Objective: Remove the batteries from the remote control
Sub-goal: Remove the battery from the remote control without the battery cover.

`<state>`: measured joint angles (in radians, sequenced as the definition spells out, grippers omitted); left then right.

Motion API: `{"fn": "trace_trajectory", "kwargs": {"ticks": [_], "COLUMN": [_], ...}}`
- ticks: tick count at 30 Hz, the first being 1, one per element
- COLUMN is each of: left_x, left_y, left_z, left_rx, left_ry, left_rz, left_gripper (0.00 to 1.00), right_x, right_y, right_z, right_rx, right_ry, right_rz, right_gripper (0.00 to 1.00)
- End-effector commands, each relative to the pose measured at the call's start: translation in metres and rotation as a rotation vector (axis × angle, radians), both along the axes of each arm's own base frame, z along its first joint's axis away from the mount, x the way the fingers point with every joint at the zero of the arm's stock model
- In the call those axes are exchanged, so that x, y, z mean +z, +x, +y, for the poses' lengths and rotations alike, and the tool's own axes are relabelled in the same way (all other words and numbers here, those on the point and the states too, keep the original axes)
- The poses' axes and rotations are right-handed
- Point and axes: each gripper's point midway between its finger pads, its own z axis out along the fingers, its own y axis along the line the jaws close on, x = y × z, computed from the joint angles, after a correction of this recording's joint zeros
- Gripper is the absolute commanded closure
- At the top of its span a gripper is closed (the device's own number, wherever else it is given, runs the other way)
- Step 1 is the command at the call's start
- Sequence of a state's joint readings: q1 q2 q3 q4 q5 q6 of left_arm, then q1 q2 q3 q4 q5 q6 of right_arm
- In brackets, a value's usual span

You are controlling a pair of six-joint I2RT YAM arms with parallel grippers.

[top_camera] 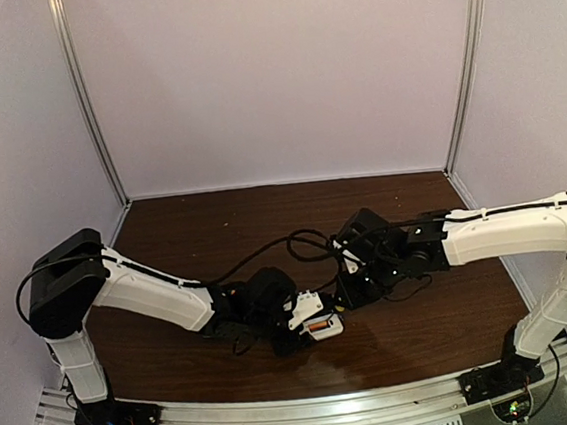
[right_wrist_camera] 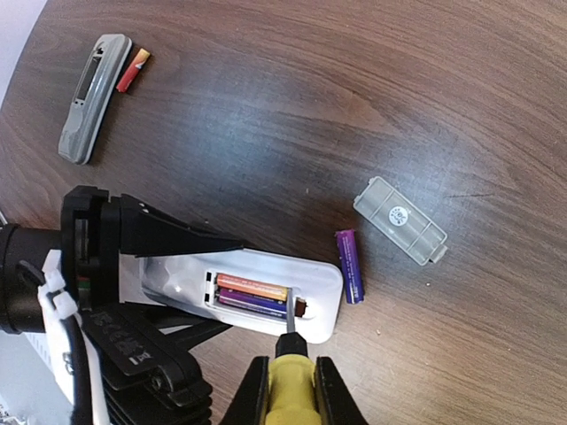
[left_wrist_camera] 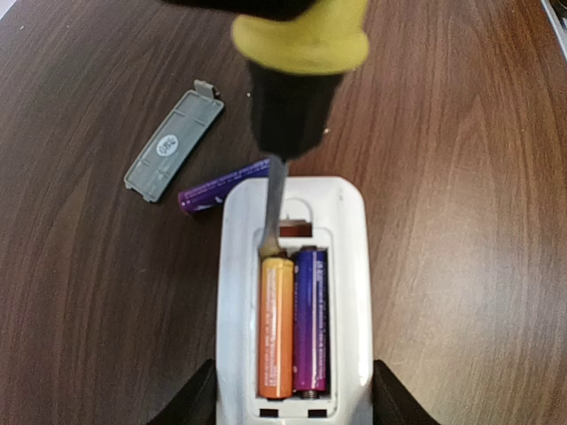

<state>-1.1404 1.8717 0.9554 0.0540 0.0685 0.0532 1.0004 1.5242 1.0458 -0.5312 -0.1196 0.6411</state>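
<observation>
My left gripper (left_wrist_camera: 292, 409) is shut on the near end of a white remote (left_wrist_camera: 350, 266), lying back-up with its compartment open. An orange battery (left_wrist_camera: 276, 328) and a purple battery (left_wrist_camera: 310, 323) lie side by side in the compartment. My right gripper (right_wrist_camera: 291, 400) is shut on a yellow-handled screwdriver (right_wrist_camera: 291, 376). Its blade tip (left_wrist_camera: 268, 239) rests at the far end of the orange battery. A second purple battery (left_wrist_camera: 221, 188) lies loose on the table, beside the remote's far left corner. A red battery (right_wrist_camera: 134, 71) lies farther off.
The grey cover plate (left_wrist_camera: 174, 142) lies on the wood table beyond the loose purple battery. A grey remote (right_wrist_camera: 94, 97) lies beside the red battery. Both arms meet near the table's front middle (top_camera: 319, 325), with cables looping behind them.
</observation>
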Motion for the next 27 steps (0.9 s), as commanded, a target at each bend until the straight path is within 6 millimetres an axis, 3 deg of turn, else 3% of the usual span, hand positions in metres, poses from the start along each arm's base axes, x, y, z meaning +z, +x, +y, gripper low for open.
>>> {"fn": "trace_trajectory", "kwargs": {"ticks": [1, 15, 27], "left_x": [-0.011, -0.002, 0.037], "left_y": [-0.008, -0.022, -0.062], "left_z": [0.012, 0.007, 0.002], "left_rx": [0.000, -0.060, -0.119], "left_ry": [0.045, 0.015, -0.102], "left_rz": [0.042, 0.104, 0.329], "left_gripper": [1.00, 1.00, 1.00], "right_x": [-0.001, -0.011, 0.021], "right_y": [-0.002, -0.035, -0.049], "right_z": [0.002, 0.040, 0.038], "right_rx": [0.026, 0.185, 0.133], "right_ry": [-0.063, 0.001, 0.242], "right_rz": [-0.031, 0.061, 0.145], "right_gripper": [1.00, 1.00, 1.00]}}
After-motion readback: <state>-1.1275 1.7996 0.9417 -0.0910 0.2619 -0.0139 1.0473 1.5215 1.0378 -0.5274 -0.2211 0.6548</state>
